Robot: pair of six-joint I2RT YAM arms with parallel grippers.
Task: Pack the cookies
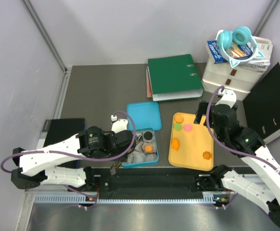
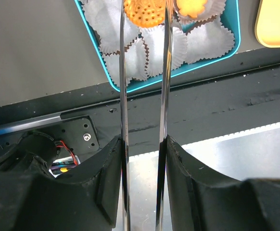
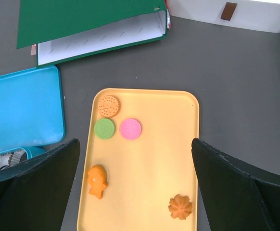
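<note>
Black metal forms the rail [image 1: 149, 183] along the near edge of the dark grey table [image 1: 96, 91], where both arms are bolted. Just beyond it sits a shallow teal plastic box [image 2: 232, 21] filled with white crinkled paper cups [image 2: 202, 38]. The left gripper [image 2: 145, 33] hangs over this box. Its long thin steel jaws are partly closed and pinch a round orange dotted cookie [image 2: 145, 12] by its edges, above the cups. Just right of that one, an orange flower-shaped cookie [image 2: 193, 6] lies in a cup, and a round black cookie [image 1: 149, 136] sits in the box's far row.

Right of the box lies a flat yellow-orange tray [image 3: 178, 144]. The right gripper [image 3: 135, 144] hovers above it with its jaws spread wide and nothing between them. Five cookies lie on the tray:
- an orange ridged rosette cookie [image 3: 180, 207], nearest, towards the right
- an orange figure-shaped cookie [image 3: 97, 180] on the left
- a round green cookie [image 3: 104, 128] and a round pink cookie [image 3: 130, 128], farther on and side by side
- a second orange dotted round [image 3: 108, 106], just beyond the green one

Beyond the box rests its flat teal lid [image 1: 144, 115]. Past that are a green ring binder [image 1: 174, 77] and a white drawer unit [image 1: 229, 74] topped by teal headphones [image 1: 234, 38].
</note>
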